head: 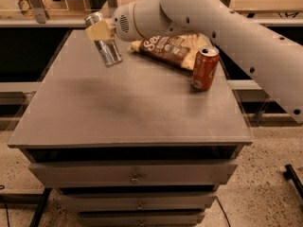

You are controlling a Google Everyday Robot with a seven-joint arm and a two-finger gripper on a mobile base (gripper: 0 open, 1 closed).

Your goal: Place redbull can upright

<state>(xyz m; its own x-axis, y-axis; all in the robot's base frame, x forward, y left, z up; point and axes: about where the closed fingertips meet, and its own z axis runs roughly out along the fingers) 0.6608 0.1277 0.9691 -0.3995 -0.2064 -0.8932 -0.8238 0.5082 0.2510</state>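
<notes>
The redbull can (105,44) is a slim silver can. It hangs tilted in the air above the back left part of the grey cabinet top (128,103), top end up and to the left. My gripper (100,30) is shut on the can's upper part, with a cream fingertip (98,31) across it. The white arm comes in from the upper right. The can's lower end is a little above the surface and touches nothing.
A wider orange-red soda can (204,68) stands upright at the right side of the top. A brown snack bag (173,48) lies behind it at the back. Drawers (135,174) are below the front edge. A shelf rail runs behind.
</notes>
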